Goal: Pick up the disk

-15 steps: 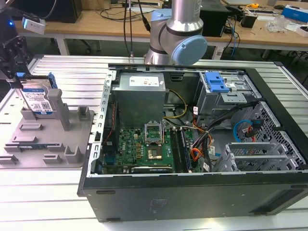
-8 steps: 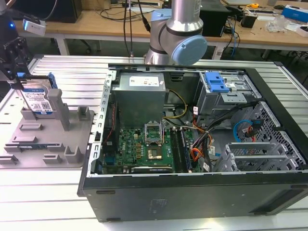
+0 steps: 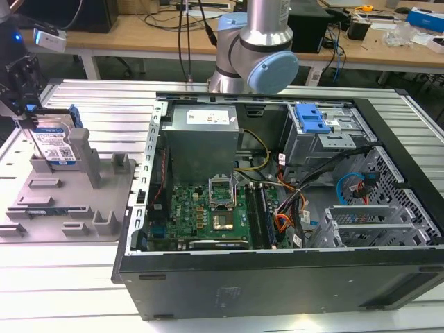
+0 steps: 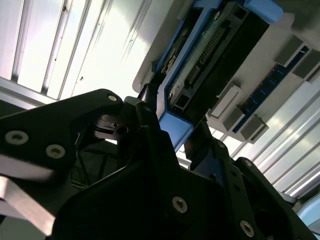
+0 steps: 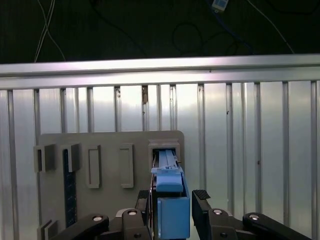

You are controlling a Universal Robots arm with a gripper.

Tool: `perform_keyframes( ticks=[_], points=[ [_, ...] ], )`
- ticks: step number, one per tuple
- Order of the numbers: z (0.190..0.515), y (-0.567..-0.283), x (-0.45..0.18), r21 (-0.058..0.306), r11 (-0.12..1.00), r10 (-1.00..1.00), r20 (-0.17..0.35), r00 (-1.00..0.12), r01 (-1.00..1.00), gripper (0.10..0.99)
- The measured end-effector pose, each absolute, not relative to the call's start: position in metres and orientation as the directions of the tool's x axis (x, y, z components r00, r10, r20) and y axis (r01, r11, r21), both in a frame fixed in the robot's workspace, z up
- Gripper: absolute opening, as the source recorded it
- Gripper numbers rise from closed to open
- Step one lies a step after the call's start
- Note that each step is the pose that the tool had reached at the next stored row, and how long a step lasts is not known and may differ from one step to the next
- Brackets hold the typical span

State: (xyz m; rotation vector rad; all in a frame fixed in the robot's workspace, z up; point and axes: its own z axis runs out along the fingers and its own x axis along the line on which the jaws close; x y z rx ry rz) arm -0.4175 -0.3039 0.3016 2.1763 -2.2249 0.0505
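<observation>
Step in hand: grasp approach. The disk has not yet been lifted.

1. Location of the disk. The disk (image 3: 57,144) stands on edge in a slot of the grey fixture (image 3: 78,202), label facing out. This is at the exterior view's left, well apart from the open computer case (image 3: 277,208). The fixture rests on the ribbed metal table (image 3: 104,97).

2. End effector. The gripper (image 3: 29,114) hangs directly over the disk, at its upper edge. In the first wrist view the fingers (image 5: 201,197) stand apart, one on each side of the blue rail (the disk's narrow edge faces the camera). They bracket the disk closely, and a thin dark gap shows beside one finger. The jaws therefore read as not clamped and carry nothing. Whether the other finger touches the rail cannot be told.

3. Requirement for the next move (a judgement). Only a short closing stroke is needed, and it should land squarely on both flat faces. The withdrawal should run straight along the slot, because any tilt could bind the disk against the fixture's posts.
</observation>
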Motion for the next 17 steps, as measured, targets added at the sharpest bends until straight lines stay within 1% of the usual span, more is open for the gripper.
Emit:
perform_keyframes(
  ticks=[17],
  points=[
    [0.2992,-0.3053,-0.4175,-0.003,0.02,-0.999,0.043,-0.02,-1.0,0.471]
  ],
)
